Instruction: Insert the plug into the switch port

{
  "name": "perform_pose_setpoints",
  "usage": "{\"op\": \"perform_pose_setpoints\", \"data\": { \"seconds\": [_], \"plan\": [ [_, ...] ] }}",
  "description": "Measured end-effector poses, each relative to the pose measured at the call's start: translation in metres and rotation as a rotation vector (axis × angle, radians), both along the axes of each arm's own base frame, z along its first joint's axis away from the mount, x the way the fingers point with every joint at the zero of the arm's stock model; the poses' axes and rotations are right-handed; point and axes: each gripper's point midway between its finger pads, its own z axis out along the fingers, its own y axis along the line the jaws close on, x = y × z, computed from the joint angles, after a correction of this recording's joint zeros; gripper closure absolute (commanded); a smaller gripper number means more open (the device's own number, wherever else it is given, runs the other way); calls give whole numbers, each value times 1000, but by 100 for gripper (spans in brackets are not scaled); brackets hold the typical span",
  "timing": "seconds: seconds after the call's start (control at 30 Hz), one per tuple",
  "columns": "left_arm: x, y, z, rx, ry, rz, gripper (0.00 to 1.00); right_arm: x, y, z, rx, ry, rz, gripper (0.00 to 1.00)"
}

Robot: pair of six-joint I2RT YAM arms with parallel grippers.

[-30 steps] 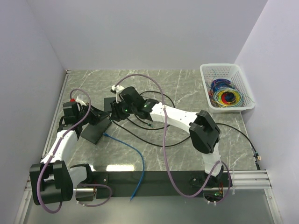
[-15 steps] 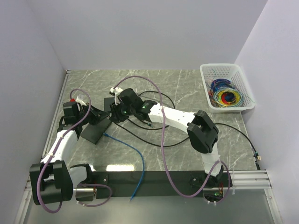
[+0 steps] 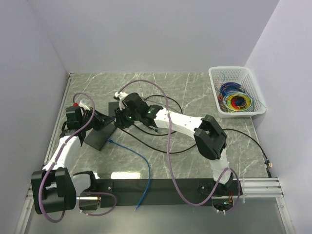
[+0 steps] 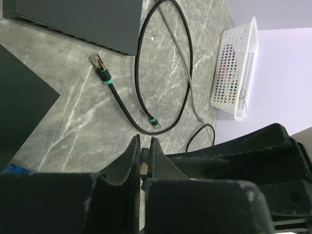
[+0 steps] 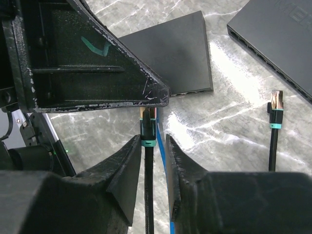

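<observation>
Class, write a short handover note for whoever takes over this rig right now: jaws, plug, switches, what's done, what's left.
Left gripper: jaws shut, apparently pinching the plug by its tip.
Right gripper: jaws open, straddling the cable just behind the plug, not clamped.
One switch lies just beyond the plug; a second switch sits upper right in the right wrist view, with a spare cable loose beside it.
Done: plug picked up, not yet in any port.
To do: clamp the right jaws, line up with a port, push in.
</observation>
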Motion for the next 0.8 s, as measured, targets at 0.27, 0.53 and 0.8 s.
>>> {"op": "perform_pose_setpoints", "data": {
  "seconds": [0.27,0.53,0.8],
  "plan": [
    [0,1,-2,3,3,4,86,-2,2,-1,1,10,10,100],
    [1,4,-15,35,29,0,41,1,-1,-7,-16,2,-7,100],
    [16,36,-45,122,95,169,37,2,-21,-51,-151,6,-39,100]
  ]
}}
